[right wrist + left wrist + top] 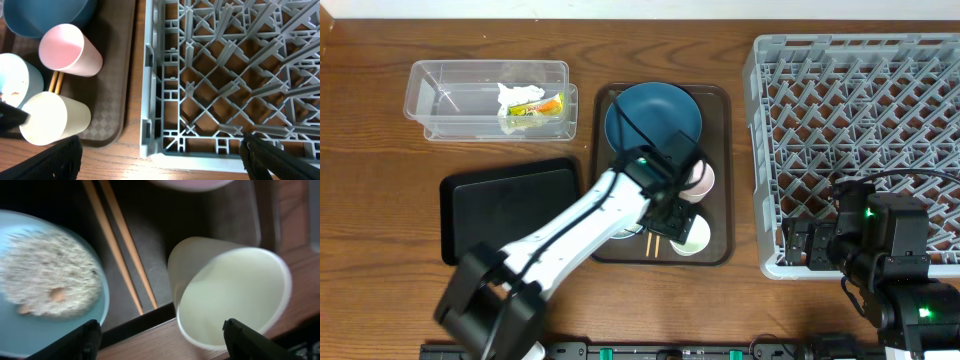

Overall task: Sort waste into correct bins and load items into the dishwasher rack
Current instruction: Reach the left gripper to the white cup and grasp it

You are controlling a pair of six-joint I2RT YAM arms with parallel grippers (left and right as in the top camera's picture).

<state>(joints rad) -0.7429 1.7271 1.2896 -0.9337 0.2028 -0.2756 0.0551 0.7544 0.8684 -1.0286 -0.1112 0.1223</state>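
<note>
Cup-loading step: left end effector (160, 331), wide open and holding nothing, straddles the cream cup (231, 297) on the brown tray (215, 222) near the chopsticks (120, 247); next it likely needs to close on the cup and carry it to the dishwasher rack (860, 130), where the right end effector (162, 152) hangs open and empty.

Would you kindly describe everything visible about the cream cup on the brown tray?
The cream cup is a plain, smooth tumbler, plastic by its look, slightly tapered and empty. It stands mouth up in the brown tray's corner nearest the robot and rack, beside the chopsticks and near the pink cup. The open left gripper hangs above it, not gripping.
</note>
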